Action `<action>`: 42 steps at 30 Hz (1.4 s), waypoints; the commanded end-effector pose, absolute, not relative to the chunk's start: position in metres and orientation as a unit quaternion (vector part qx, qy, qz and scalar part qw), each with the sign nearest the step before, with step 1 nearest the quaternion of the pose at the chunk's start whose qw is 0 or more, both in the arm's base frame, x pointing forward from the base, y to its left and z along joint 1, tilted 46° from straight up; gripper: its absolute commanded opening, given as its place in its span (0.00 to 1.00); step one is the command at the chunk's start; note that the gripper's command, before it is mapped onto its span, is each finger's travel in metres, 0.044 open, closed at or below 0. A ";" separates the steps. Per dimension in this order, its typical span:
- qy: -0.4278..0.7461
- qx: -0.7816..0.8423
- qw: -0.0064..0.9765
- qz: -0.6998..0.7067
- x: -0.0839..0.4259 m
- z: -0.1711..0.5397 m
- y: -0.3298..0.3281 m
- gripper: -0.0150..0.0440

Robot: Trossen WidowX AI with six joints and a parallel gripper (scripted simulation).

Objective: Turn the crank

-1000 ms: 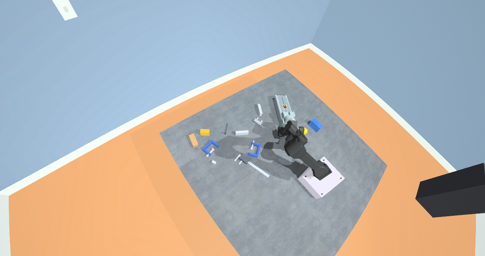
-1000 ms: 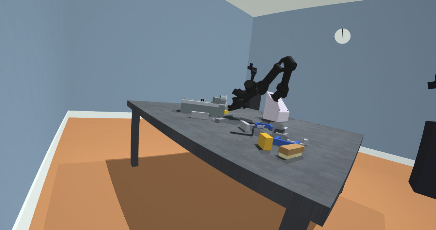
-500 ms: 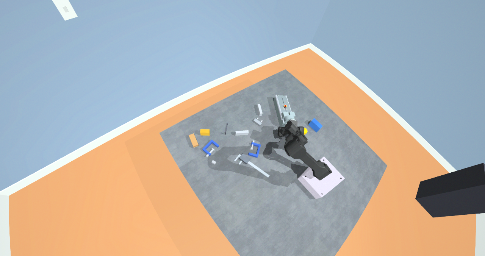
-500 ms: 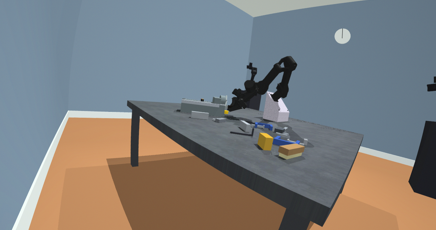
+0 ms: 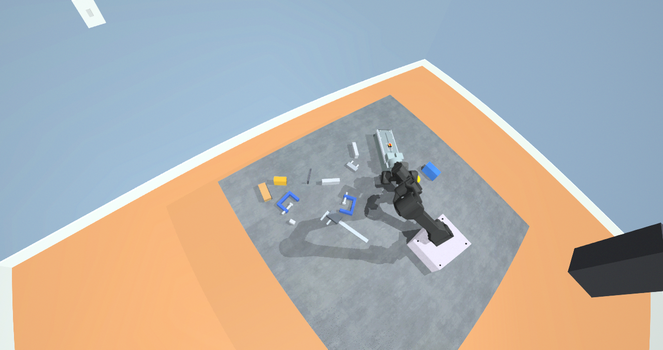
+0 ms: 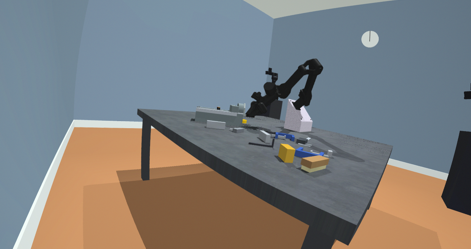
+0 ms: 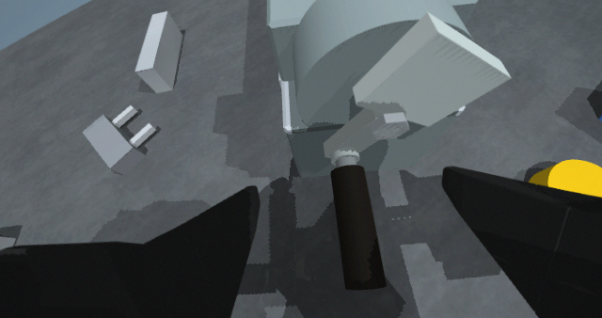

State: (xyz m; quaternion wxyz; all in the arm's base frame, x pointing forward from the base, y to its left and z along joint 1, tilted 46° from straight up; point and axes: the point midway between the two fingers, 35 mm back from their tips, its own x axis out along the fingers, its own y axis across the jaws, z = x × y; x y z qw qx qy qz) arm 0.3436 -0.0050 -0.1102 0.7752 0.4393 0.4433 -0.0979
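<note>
The gray machine (image 5: pixel 380 146) (image 6: pixel 213 116) (image 7: pixel 329 7) stands on the desk (image 5: pixel 324 283) (image 6: pixel 250 181) (image 7: pixel 47 102), nearest the corner at the top of the overhead view, with its long axis running from that corner inward. Its plain end points toward the corner, and its crank end faces the arm. The red pointer (image 5: pixel 389 145) (image 6: pixel 218 108) sits partway along the bed; whether it is level with the zero marks is too small to tell. From the crank (image 7: pixel 355 132) the dark handle (image 7: pixel 358 229) points away from the machine's round housing, its long axis almost vertical in the wrist view, the free end leaning slightly right. The claw (image 5: pixel 398 168) (image 6: pixel 249 114) (image 7: pixel 348 185) is spread wide, one finger on each side of the handle, with visible gaps between and nothing pinched. A yellow cylinder (image 5: pixel 418 179) (image 6: pixel 244 121) (image 7: pixel 576 179) lies beyond the finger on the right of the wrist view, toward the desk's right edge in the overhead view. The tan block (image 5: pixel 264 192) (image 6: pixel 314 161) rests near the desk's left corner there.
</note>
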 end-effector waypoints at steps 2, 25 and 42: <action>0.441 0.439 0.777 -0.097 0.344 -0.095 -0.020 1.00; 0.445 0.429 0.781 -0.090 0.354 -0.020 -0.110 1.00; 0.461 0.377 0.803 -0.018 0.408 -0.060 -0.159 1.00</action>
